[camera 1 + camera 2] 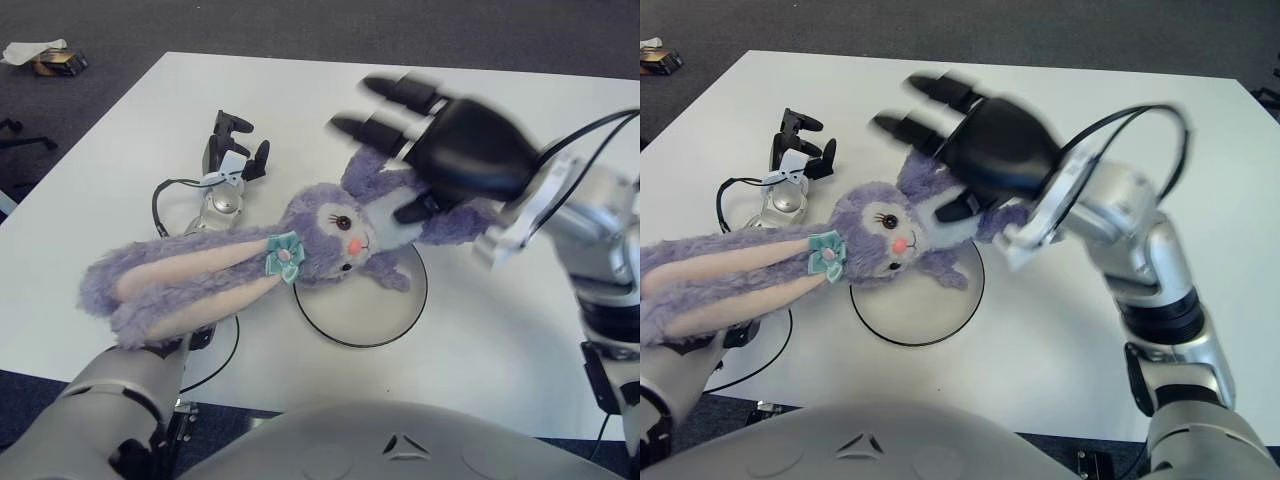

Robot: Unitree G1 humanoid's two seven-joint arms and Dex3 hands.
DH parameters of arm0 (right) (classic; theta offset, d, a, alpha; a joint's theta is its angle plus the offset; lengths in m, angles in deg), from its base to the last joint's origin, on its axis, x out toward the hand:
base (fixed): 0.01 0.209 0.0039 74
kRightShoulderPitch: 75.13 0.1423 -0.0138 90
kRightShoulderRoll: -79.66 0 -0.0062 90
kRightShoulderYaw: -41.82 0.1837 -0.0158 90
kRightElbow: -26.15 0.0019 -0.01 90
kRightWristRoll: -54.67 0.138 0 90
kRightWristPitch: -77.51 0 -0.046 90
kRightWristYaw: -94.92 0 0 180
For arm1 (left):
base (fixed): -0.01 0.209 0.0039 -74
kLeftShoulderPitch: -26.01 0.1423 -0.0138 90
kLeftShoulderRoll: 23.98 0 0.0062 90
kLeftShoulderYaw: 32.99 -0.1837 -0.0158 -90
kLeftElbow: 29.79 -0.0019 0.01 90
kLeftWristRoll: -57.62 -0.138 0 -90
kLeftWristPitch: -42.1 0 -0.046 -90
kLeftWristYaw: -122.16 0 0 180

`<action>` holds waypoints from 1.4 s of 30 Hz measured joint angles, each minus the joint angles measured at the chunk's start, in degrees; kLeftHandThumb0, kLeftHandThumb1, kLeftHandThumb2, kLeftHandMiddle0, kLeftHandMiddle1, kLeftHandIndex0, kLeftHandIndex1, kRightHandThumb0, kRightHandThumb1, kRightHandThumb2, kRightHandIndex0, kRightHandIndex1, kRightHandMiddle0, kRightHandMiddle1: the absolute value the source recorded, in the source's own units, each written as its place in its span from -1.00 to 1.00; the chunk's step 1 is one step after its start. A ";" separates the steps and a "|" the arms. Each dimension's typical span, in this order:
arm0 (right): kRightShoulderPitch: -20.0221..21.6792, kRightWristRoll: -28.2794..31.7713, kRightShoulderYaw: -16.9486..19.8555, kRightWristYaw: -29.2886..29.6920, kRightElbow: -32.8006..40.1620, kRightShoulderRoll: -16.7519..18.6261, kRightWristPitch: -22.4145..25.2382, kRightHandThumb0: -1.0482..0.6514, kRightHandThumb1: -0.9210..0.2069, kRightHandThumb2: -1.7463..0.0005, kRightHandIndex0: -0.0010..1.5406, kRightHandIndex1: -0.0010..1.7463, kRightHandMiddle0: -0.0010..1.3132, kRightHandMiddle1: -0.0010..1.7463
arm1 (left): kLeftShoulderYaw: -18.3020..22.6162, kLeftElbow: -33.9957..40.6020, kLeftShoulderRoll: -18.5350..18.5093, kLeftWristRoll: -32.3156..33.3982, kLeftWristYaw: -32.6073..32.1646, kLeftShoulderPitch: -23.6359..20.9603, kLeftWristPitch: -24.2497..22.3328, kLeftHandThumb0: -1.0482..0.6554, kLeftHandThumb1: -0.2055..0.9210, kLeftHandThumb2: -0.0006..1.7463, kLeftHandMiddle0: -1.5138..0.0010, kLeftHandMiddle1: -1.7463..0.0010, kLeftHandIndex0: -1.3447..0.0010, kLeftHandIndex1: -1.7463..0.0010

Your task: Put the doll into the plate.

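Doll (320, 240) (purple plush rabbit, teal bow) lies stretched across the near-middle of the table (480, 340). Its head and one arm overlap the far-left rim of the plate (385, 315); the body sits past the plate's far edge, under the right hand. The long ears run off toward the table's near-left corner.

Right hand (440, 130) is over the doll's body: fingers extended past it, thumb open above the plush. It reads as open, holding nothing. Left hand (150, 345) shows on the far-left part of the table, beyond the ears, open and empty.

Step in hand, by judgement: placing, partly done. Only the head and one arm are over the plate.

To do it well:
- Shift the body toward the near edge so it centres on the plate.
- Gather the ears inward, or they will drag the doll back off the rim.
- Keep clear of the left hand (225, 170) and its cable (160, 205) near the left edge.
- Release only once the bulk is inside the rim.
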 measured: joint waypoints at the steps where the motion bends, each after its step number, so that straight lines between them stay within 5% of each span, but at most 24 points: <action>1: -0.22 -0.08 2.07 0.71 -1.10 -0.14 2.13 -0.62 -0.90 0.28 -0.97 -0.27 -1.00 0.01 | 0.39 0.06 0.00 0.61 0.63 0.01 0.17 0.22 0.28 0.21 0.28 -0.87 0.67 -1.00; 7: -4.11 -0.20 14.79 6.56 -7.37 -0.33 14.29 -0.65 -0.98 0.35 -1.00 -0.29 -1.00 0.05 | 3.77 0.54 -0.55 4.69 6.04 0.33 1.15 0.22 0.28 0.20 0.28 -0.84 0.63 -1.00; 11: -9.22 -0.06 19.36 8.68 -11.66 -2.17 18.08 -0.67 -1.00 0.36 -0.98 -0.29 -1.00 0.08 | 5.85 0.64 -2.76 6.93 9.25 1.44 1.89 0.22 0.27 0.21 0.28 -0.84 0.62 -1.00; 19: -15.56 1.21 19.23 10.20 -15.26 -5.10 16.33 -0.68 -1.00 0.36 -0.90 -0.24 -1.00 0.18 | 6.91 1.85 -8.01 7.63 14.81 2.42 2.35 0.22 0.27 0.20 0.26 -0.82 0.63 -1.00; 28: -16.03 2.39 19.03 12.27 -14.90 -7.61 14.95 -0.67 -0.99 0.37 -0.88 -0.20 -1.00 0.22 | 5.37 7.24 -12.56 5.10 15.86 2.39 2.83 0.22 0.33 0.15 0.25 -0.79 0.67 -1.00; 42: -18.45 3.14 18.80 14.51 -16.08 -7.63 14.88 -0.70 -1.00 0.39 -0.88 -0.16 -1.00 0.26 | 5.01 5.34 -16.06 4.53 16.76 -0.03 1.69 0.22 0.31 0.16 0.24 -0.77 0.65 -1.00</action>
